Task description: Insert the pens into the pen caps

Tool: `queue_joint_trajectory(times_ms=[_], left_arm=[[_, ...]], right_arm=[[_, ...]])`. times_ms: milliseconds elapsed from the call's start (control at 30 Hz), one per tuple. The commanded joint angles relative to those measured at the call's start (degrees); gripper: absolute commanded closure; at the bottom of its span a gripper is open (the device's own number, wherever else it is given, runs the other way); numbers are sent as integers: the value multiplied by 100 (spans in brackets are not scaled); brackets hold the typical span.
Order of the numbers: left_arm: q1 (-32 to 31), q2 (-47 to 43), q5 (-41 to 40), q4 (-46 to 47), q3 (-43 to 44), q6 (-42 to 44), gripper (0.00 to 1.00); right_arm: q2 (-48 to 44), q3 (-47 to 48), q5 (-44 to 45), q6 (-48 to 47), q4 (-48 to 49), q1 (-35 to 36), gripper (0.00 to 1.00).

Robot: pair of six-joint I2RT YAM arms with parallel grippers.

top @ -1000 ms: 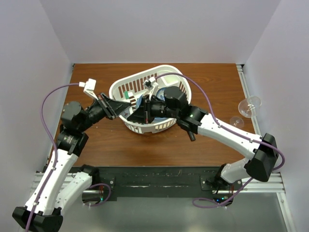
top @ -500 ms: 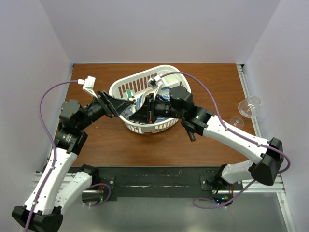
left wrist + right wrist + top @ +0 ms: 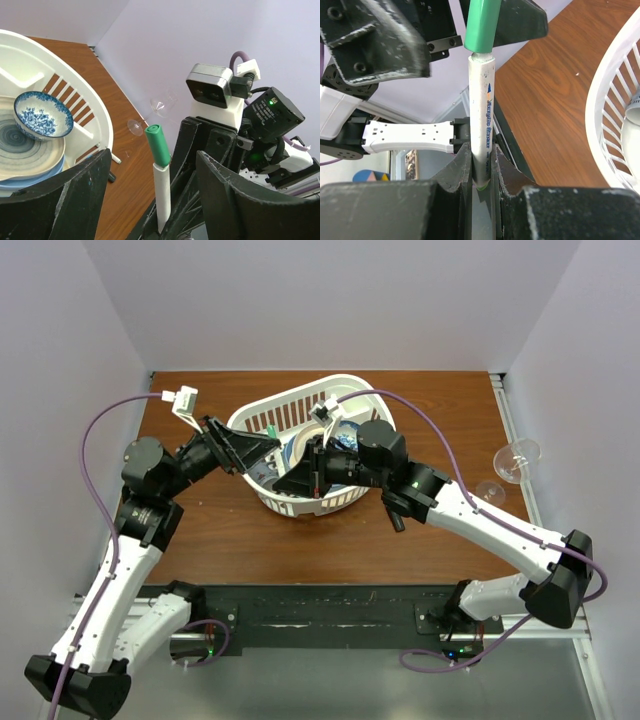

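Note:
My right gripper is shut on a white pen and holds it upright. A green pen cap sits on the pen's upper end. In the top view my right gripper is over the near rim of the white basket, and the green cap shows beside it. My left gripper is open, with its jaws wide apart on either side of the capped pen, not touching it. In the top view the left gripper faces the right one.
The basket holds a blue patterned bowl on stacked plates. A wine glass stands at the table's right edge. A short dark marker lies on the table by my right forearm.
Both grippers have risen slightly, and the capped pen has gone with them. The left arm's elbow has risen a little.

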Motion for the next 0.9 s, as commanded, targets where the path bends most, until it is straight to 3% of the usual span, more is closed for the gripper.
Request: queue_joint_trajectory(times_ms=[0, 600, 867], left_arm=[[-12, -49, 186, 396, 139, 4, 27], [-12, 180, -51, 202, 543, 5, 34], [-3, 197, -16, 299, 482, -48, 47]], right_arm=[[-95, 5, -106, -56, 107, 12, 100], [-104, -65, -159, -30, 90, 47, 100], [-51, 23, -185, -21, 98, 82, 100]])
